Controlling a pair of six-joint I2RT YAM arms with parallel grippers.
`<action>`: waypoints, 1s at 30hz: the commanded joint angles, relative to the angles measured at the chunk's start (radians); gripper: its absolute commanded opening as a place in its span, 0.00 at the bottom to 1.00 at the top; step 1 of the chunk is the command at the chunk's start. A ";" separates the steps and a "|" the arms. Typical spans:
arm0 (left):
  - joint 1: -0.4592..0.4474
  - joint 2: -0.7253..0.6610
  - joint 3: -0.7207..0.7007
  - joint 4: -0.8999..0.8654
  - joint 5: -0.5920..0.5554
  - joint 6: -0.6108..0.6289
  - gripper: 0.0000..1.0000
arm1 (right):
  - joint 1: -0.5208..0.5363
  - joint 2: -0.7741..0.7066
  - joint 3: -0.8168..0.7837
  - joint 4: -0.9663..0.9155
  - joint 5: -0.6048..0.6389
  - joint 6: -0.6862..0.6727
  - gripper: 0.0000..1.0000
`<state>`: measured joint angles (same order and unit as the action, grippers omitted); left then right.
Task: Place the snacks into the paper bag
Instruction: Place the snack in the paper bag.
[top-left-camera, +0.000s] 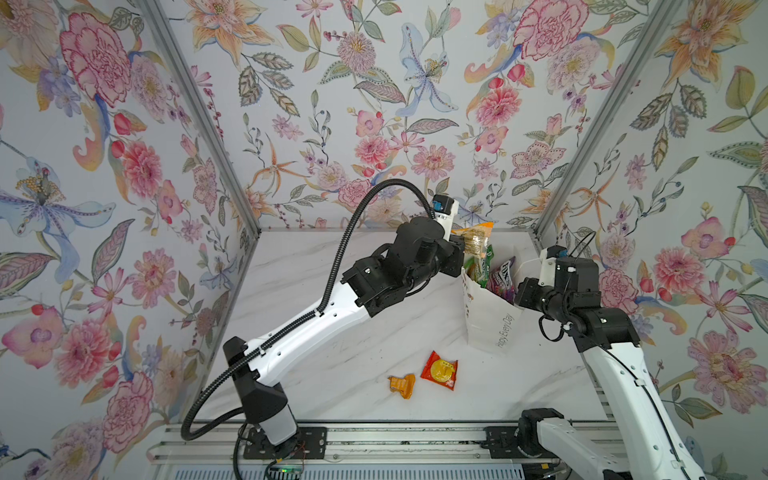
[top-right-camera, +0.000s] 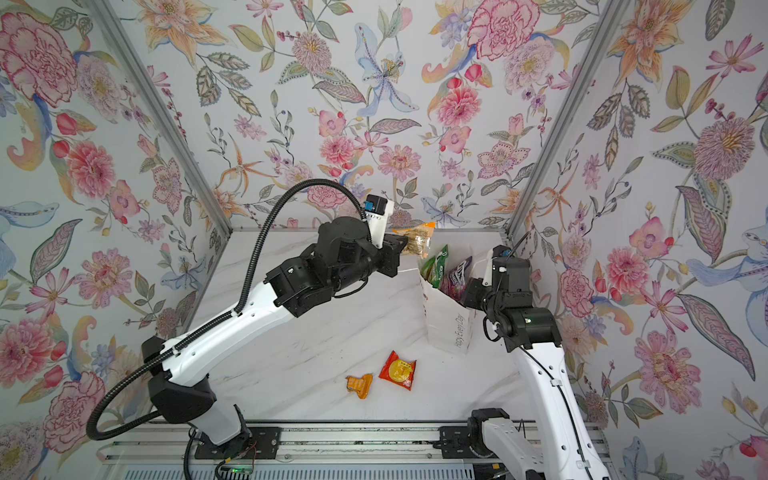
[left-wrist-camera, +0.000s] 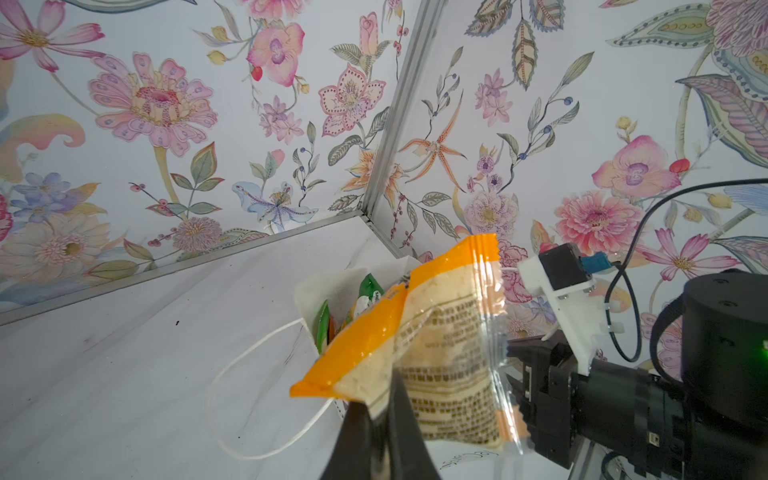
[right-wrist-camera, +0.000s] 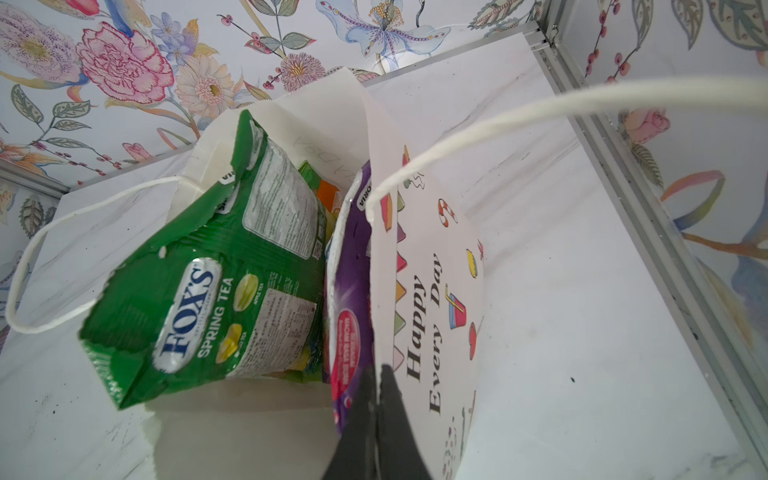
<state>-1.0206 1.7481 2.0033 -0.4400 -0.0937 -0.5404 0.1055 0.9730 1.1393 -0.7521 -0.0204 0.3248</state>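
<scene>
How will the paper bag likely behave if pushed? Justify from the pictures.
The paper bag probably tips: tall, narrow base. Its wall likely bends; it curves where the right gripper pinches. Perhaps top-heavy: a green candy bag pokes above its rim.

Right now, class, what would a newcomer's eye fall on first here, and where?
The left gripper holds an orange packet by the top of the white paper bag, far right on the table; the right gripper pinches the bag's wall. A green candy bag and a purple candy bag stick out of it. A red packet lies in front.
</scene>
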 joint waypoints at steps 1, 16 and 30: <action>-0.034 0.134 0.200 -0.150 0.032 0.043 0.00 | 0.010 0.000 0.034 -0.004 -0.003 -0.007 0.00; -0.039 0.653 0.972 -0.463 0.094 -0.024 0.00 | 0.014 -0.003 0.021 -0.004 -0.005 -0.009 0.00; -0.025 0.769 1.035 -0.526 0.054 -0.031 0.04 | 0.016 -0.010 0.011 -0.004 0.002 -0.007 0.00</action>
<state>-1.0584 2.4992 3.0112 -0.9417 -0.0296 -0.5644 0.1120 0.9730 1.1393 -0.7517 -0.0177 0.3248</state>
